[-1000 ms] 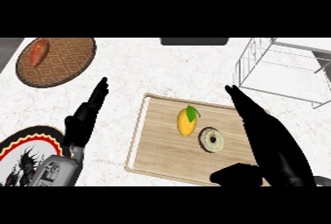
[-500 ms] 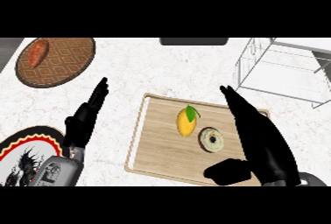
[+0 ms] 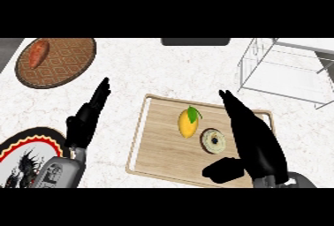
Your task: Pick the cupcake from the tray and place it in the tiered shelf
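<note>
A small round cupcake (image 3: 213,140) with pale frosting and a brown rim lies on the wooden tray (image 3: 160,152), beside a yellow mango (image 3: 187,123) with a green leaf. My right hand (image 3: 251,139) hovers open over the tray's right part, fingers straight and pointing away from me, its thumb (image 3: 223,169) low near the tray's front edge; the cupcake sits just left of the palm. The white wire tiered shelf (image 3: 287,73) stands at the back right. My left hand (image 3: 88,117) rests open left of the tray, fingers up.
A brown patterned plate (image 3: 65,66) with a sweet potato (image 3: 38,50) lies at the back left. A white plate with a black print and a black and red rim (image 3: 20,154) sits at the lower left. A dark object (image 3: 195,42) lies at the back edge.
My right hand has shifted left over the tray, closing in beside the cupcake. The left hand, the mango and the cupcake have stayed in place.
</note>
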